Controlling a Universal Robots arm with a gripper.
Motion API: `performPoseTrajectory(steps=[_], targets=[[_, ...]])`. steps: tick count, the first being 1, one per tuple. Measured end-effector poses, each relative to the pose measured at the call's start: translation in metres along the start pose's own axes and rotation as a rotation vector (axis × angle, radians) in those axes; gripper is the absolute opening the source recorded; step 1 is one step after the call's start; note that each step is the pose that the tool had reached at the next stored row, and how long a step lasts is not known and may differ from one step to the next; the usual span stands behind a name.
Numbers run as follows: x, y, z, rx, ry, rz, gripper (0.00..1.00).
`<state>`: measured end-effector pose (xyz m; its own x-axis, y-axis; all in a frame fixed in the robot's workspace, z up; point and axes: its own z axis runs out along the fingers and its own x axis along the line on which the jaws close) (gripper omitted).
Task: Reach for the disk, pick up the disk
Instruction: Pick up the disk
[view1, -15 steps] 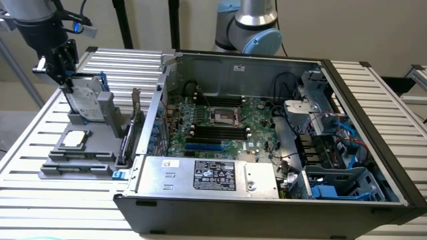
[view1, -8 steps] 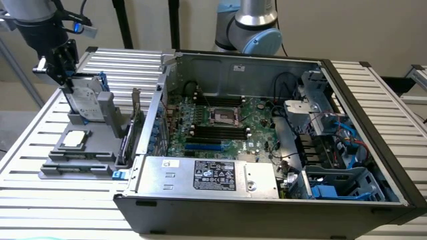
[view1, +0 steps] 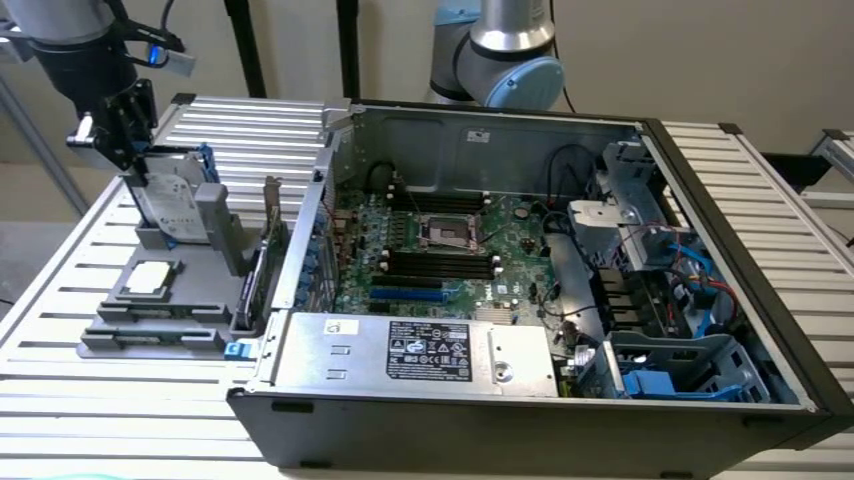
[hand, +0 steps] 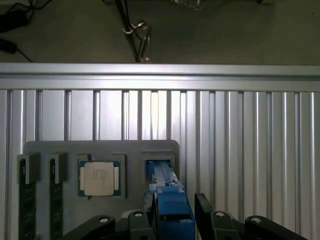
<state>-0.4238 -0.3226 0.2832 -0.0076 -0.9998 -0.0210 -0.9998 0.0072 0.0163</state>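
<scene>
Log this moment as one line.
stage: reach | gripper: at top edge of upright disk | disk: seated in tray slot, not lifted | grasp: unclear

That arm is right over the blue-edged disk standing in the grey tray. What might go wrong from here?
The gripper straddles the top edge of the disk, which stands upright in a slot of the grey tray. A crooked lift might jam it and drag the tray along, jolting the chip in the neighbouring pocket. That blue edge is narrow, so the disk might also slip.
</scene>
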Motion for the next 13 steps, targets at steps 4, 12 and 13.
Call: performPoseTrajectory(steps=[4,12,13], targets=[[0.001,-0.0001,0.0,-0.0001,-0.0001,0.0,0.33],[0.011,-0.0001,-0.0002,0.0,-0.0066,0.0,0.33],[0.012,-0.0001,-0.0002,0.0,-0.0068,0.0,0.33]])
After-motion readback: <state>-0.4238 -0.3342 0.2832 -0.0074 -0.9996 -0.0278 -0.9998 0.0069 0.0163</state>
